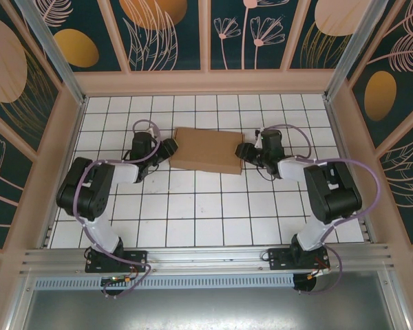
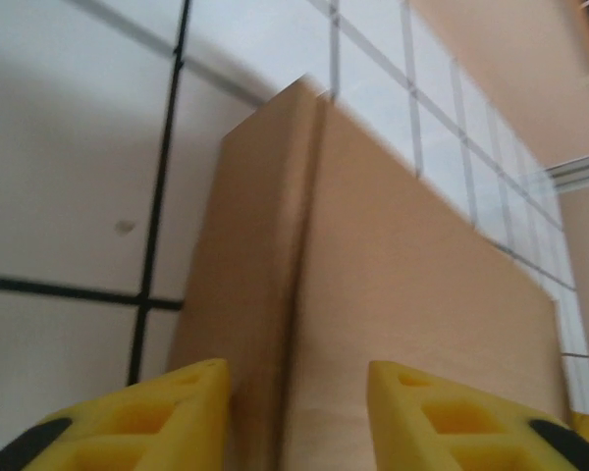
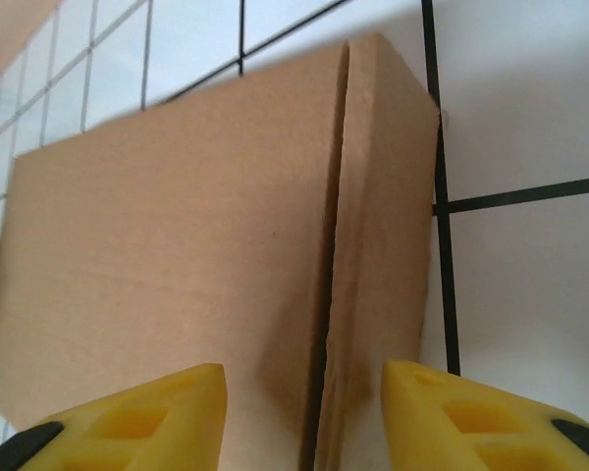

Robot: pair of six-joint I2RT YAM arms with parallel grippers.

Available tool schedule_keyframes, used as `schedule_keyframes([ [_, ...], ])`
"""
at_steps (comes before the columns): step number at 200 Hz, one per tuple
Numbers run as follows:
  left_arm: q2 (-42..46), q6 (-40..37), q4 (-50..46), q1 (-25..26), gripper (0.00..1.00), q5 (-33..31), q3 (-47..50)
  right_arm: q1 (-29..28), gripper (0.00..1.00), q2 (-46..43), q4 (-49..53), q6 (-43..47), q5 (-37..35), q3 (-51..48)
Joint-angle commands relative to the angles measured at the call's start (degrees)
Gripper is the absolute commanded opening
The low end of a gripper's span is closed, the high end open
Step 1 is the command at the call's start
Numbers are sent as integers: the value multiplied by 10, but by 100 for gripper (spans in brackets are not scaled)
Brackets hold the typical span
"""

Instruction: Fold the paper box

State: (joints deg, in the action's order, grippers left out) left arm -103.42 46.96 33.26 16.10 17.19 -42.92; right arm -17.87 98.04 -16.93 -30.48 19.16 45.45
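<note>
1. Paper box [image 1: 208,150]: a brown corrugated cardboard mailer, lying flat on the white tiled table [image 1: 193,220]. It is placed between the two sets of fingers, with one short end toward each.
2. Left gripper [image 1: 171,148]: it is set at the box's left end. In the left wrist view the yellow fingers [image 2: 177,407] are seen spread apart and released, with nothing grasped. The seam between top panel and side wall runs away from the gap between them.
3. Right gripper [image 1: 242,152]: it is set at the opposite end. In the right wrist view its fingers [image 3: 452,417] are likewise parted and released. The box's end lies just ahead of them and its seam is lined up with the gap.
4. Contents: the box is seen with its top panel down, so the interior is hidden and its contents cannot be told. A narrow slit is left open along the seam at both ends.
5. Risk, sliding: the light box is judged likely to skate across the smooth tiles if it is pushed harder from one end than the other.
6. Risk, springing: an untucked flap may spring back up once released.
7. Risk, crushing: the corrugated wall may be creased off its score line if it is pinched at an angle.
</note>
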Motion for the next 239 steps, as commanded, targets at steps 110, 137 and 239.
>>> schedule_keyframes([
  [110, -33, -21, -9, 0, 42, -7, -48, 23, 43, 112, 28, 17, 45, 123],
  [137, 1, -39, -31, -3, 62, -31, -59, 31, 61, 74, 14, 16, 48, 107],
  [239, 402, -231, -59, -12, 99, -253, 77, 26, 99, -316, -27, 123, -209, -56],
])
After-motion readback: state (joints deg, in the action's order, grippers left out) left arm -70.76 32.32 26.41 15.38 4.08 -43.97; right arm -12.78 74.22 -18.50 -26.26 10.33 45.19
